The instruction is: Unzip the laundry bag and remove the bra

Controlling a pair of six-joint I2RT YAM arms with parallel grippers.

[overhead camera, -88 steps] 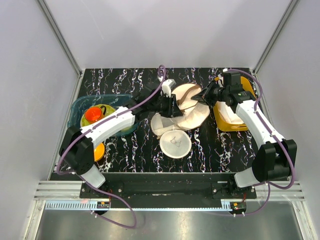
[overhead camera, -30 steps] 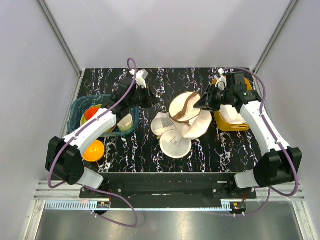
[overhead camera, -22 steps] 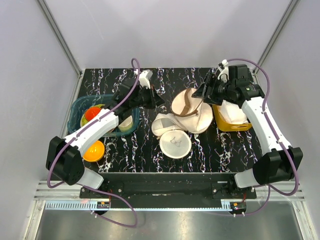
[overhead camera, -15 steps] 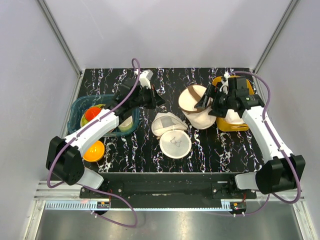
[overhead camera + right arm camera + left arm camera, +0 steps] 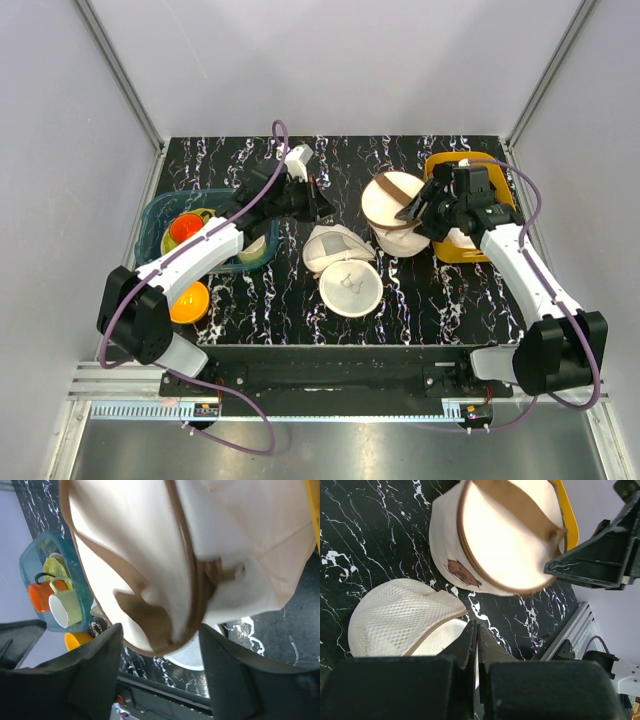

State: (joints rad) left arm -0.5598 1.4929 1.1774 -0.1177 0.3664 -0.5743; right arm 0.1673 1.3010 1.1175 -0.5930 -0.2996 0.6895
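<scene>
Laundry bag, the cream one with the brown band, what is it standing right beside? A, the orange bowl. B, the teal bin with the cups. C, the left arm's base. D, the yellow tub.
D: the laundry bag stands close against the left side of the yellow tub, and the left wrist view shows the tub's yellow rim just behind it.

My view shows a black, white-veined table (image 5: 220,160) boxed by plain pale grey walls (image 5: 330,60). Aluminium posts (image 5: 120,75) run up the back corners, under soft, even light.
</scene>
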